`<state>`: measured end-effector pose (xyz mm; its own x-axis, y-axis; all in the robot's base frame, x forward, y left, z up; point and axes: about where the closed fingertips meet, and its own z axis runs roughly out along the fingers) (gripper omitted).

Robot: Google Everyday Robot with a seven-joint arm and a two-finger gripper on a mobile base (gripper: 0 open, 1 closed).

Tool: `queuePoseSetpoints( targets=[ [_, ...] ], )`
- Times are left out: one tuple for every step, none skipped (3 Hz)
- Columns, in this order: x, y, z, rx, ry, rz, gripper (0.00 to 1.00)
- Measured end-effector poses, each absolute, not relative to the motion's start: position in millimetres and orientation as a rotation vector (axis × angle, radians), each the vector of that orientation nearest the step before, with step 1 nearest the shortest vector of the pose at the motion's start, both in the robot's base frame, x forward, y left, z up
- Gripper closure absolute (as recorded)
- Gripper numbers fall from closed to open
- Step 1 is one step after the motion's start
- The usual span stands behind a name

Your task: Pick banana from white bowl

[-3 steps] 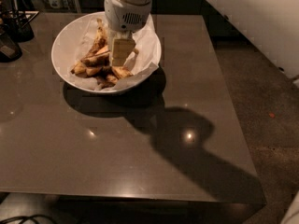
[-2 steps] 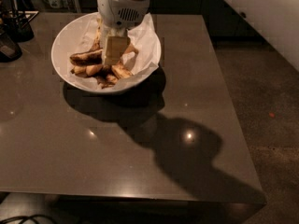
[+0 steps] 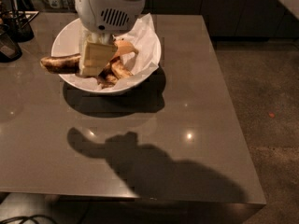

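- Claw [image 3: 96, 59] is found raised above the white bowl [image 3: 70, 80], under the arm's rounded white housing, at the far left part of the table [image 3: 187, 101].
- It is clamped shut; its pale block is seen pressed up against the banana [image 3: 58, 63], and the contact itself is hidden.
- The banana is seen at the bowl's left side, lifted off the crumpled paper [image 3: 145, 36], with dark peels [image 3: 119, 70] just beside the claw on the other side.
- Its long axis is laid roughly left to right across the picture, almost level.
- Its brown, mottled end is pointed to the picture's left and is carried out past the bowl's rim; the other end is covered by the claw.
- The step in hand is judged to be the lift and carry, just after the grasp.
- A carry away from the bowl, clear of the rim, is called for next, so that paper and peels are not dragged along.
- Two dark containers [image 3: 10, 45] are stood close together at the table's left edge.
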<state>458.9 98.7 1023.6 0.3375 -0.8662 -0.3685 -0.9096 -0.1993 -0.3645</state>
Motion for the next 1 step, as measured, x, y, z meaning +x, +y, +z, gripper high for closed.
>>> queuePoseSetpoints(
  targets=[
    [458.9, 98.7, 1023.7, -2.088, 1.550, 0.110, 1.00]
  ],
)
